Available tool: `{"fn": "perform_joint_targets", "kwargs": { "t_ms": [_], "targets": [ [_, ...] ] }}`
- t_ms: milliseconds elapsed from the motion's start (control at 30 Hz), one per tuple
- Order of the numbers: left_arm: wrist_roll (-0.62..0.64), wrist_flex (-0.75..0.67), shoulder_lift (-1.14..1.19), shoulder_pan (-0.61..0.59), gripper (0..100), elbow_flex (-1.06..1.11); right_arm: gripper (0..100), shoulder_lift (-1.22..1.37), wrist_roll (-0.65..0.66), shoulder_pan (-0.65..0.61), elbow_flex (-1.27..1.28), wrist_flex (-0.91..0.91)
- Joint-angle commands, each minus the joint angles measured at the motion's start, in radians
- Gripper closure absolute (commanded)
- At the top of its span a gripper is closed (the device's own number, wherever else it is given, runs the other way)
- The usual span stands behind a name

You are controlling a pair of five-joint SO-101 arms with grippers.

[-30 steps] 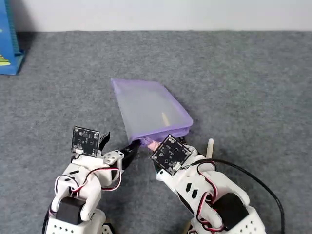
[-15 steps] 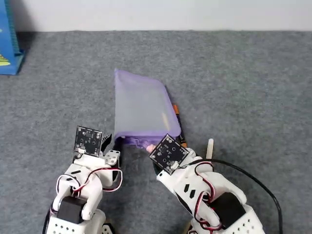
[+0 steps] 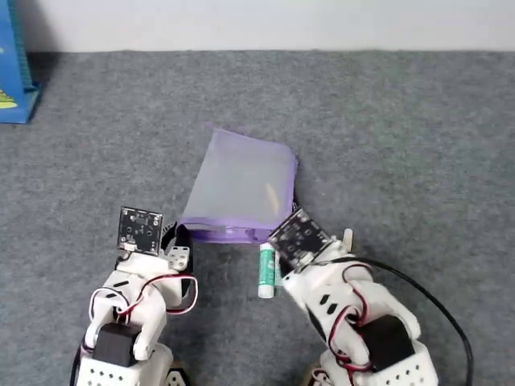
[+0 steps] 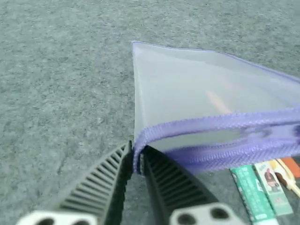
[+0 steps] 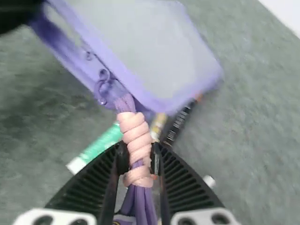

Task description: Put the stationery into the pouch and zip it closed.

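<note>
The left tool [image 4: 137, 165] is clamped on a corner of the pouch [image 4: 187, 93] at its zipper edge; the right tool [image 5: 137, 157] is clamped on the pink pull cord [image 5: 135, 136] at the other end. Just beside the right tool a green tube [image 3: 265, 271] lies on the grey bench [image 3: 418, 145] outside the pouch, with pens [image 5: 180, 123] partly under it.

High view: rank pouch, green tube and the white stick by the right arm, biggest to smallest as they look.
1. pouch
2. green tube
3. white stick, but the right arm hides part of it, so tube versus stick is unsure.
</note>
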Motion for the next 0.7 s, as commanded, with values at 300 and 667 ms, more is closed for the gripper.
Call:
{"fn": "perform_joint_targets", "kwargs": {
  "t_ms": [300,667],
  "targets": [
    [0.005,0.005,-0.012,-0.015,99,-0.008,98.8,-0.018,0.034,0.234,-0.094,0.001],
    [0.009,0.005,-0.012,-0.023,78,-0.008,98.8,-0.018,-0.018,-0.008,-0.261,0.162]
  ]
}}
